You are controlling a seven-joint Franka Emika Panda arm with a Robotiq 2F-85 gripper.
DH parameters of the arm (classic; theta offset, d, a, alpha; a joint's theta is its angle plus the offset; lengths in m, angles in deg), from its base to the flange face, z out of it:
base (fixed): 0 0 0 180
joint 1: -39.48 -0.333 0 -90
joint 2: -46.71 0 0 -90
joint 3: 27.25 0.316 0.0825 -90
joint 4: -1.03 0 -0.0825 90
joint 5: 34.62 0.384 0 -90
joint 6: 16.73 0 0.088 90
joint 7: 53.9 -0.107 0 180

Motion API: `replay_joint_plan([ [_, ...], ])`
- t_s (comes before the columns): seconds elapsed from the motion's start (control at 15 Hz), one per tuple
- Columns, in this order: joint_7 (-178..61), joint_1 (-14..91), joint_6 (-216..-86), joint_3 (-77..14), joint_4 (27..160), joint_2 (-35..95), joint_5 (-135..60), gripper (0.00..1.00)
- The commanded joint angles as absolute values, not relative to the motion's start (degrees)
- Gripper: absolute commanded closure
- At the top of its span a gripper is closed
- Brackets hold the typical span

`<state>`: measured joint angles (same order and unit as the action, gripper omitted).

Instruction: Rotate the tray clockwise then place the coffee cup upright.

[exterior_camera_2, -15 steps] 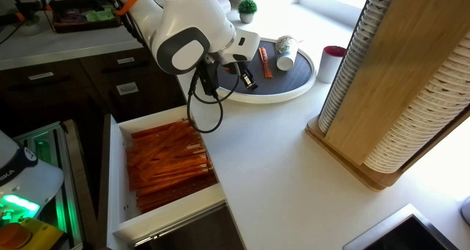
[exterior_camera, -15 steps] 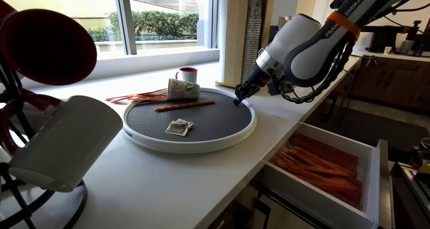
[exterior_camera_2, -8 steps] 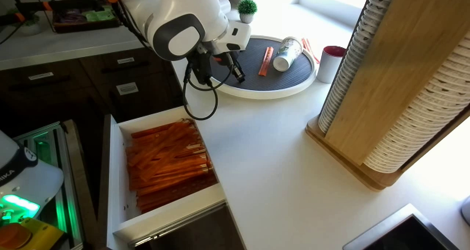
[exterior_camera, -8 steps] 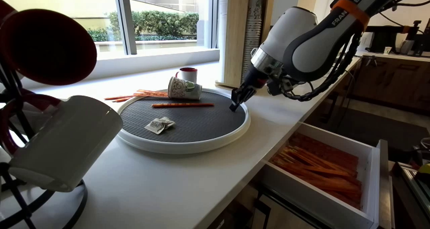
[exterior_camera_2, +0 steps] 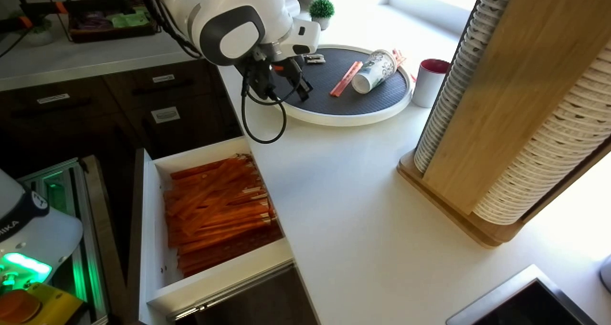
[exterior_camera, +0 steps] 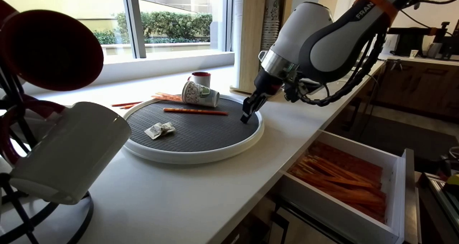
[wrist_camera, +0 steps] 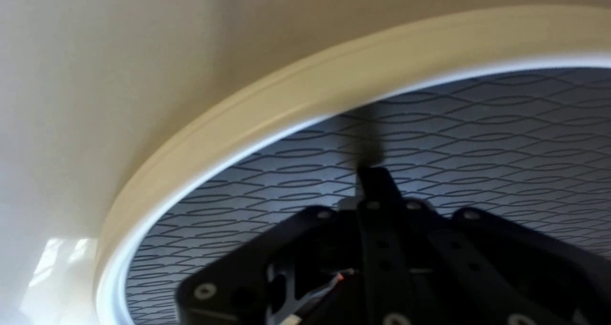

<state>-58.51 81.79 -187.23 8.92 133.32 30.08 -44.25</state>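
Note:
The tray [exterior_camera: 193, 158] is a large round disc with a dark grey top and a white rim, flat on the counter in both exterior views [exterior_camera_2: 343, 120]. The coffee cup [exterior_camera: 199, 94] is white with a swirl pattern and lies on its side near the tray's far edge; it also shows in an exterior view [exterior_camera_2: 375, 71] and is out of the wrist view. My gripper [exterior_camera: 244, 120] is shut, fingertips together, pointing down onto the grey top just inside the rim, apart from the cup. In the wrist view the fingertips [wrist_camera: 372, 170] are beside the rim [wrist_camera: 267, 96], with nothing visible between them.
Tea bags [exterior_camera: 159, 130] and an orange packet [exterior_camera: 195, 111] lie on the tray. A red-lined mug [exterior_camera: 200, 80] stands behind it. A mug [exterior_camera: 71, 152] hangs on a wire stand in front. A wooden cup dispenser [exterior_camera_2: 520, 100] and an open drawer [exterior_camera_2: 234, 279] flank the counter.
The tray has turned clockwise and shifted slightly: tea bags moved left, the cup swung to the right at the back. My gripper moved along with it, toward the near side.

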Motion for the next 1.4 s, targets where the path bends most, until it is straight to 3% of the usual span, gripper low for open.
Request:
replay_joint_plan([
  [0.0, -55.95, 81.76, -183.58, 11.33, 130.27, 27.01, -43.73, 1.0],
  [0.27, -55.82, 80.24, -181.23, 12.05, 127.14, 24.55, -44.17, 1.0],
  [0.33, -50.02, 73.21, -181.49, 6.27, 126.59, 25.45, -36.22, 1.0],
  [0.73, -40.61, 62.38, -182.47, -0.93, 121.05, 22.38, -24.55, 1.0],
  [1.33, -32.6, 59.39, -188.02, 0.05, 111.78, 15.08, -18.61, 1.0],
])
